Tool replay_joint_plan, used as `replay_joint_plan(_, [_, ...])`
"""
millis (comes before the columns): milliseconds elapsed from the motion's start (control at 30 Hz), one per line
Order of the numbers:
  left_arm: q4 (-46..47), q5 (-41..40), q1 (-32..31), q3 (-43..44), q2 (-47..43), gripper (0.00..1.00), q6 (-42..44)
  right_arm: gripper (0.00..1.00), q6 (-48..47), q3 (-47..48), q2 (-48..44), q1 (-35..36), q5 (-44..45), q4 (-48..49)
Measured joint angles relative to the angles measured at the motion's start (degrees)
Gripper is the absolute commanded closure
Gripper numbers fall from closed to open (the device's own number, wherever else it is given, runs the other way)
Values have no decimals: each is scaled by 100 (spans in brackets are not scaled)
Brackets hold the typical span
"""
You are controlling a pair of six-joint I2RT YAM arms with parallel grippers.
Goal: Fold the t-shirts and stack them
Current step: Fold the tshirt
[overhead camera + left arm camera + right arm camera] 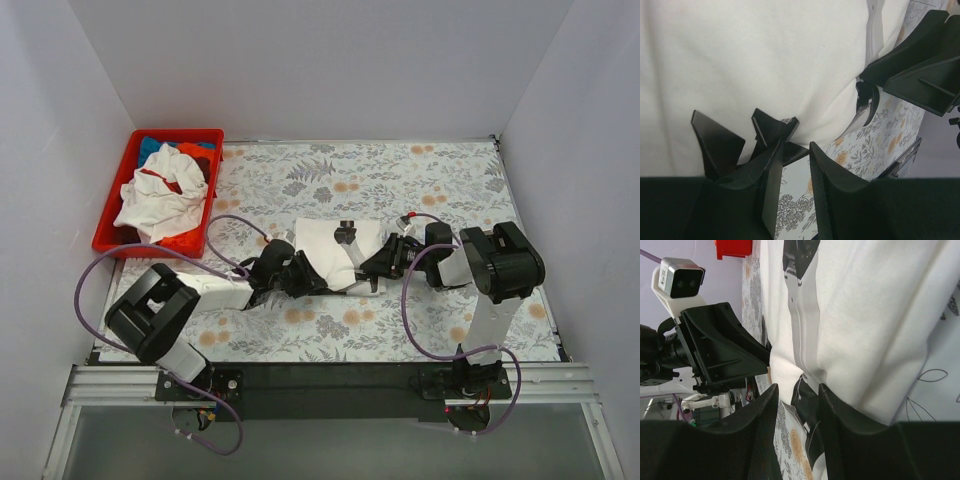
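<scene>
Top view: the red bin [112, 205] stands at the upper left of the tabletop [450, 190] and holds a crumpled heap. A white t-shirt with red trim [160, 205] lies on top, a blue shirt [152, 143] shows at the bin's far end, and an orange-red shirt [197, 152] sits in its upper right corner. At frame centre we see the large white t-shirt [325, 245], folded to a rough rectangle with a black printed patch [346, 233], lying flat and well apart from the bin. The left pincer [796, 150] meets its lower-left edge and the right pincer [797, 390] its lower-right edge. In both wrist views the jaws stand slightly parted, released, with the shirt's edge at the fingertips.
</scene>
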Motion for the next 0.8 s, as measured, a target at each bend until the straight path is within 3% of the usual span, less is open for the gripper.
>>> replay_joint_plan(167, [-616, -337, -2, -240, -605, 69, -68, 55, -33, -96, -219, -68, 90, -149])
replay_joint_plan(333, [-1679, -855, 0, -144, -1482, 57, 52, 53, -420, -101, -1152, -96, 400, -1119])
replay_joint_plan(500, [-2955, -1834, 0, 831, -2098, 45, 525, 42, -1287, 173, -2363, -90, 1233, -2999])
replay_joint_plan(667, [-3744, -2898, 37, 1987, -2127, 30, 1296, 29, -1969, 697, -3215, -72, 2518, -4937])
replay_joint_plan(800, [-4044, -3453, 175, 2605, -1974, 28, 1991, 27, -2223, 833, -3602, -37, 3215, -5897])
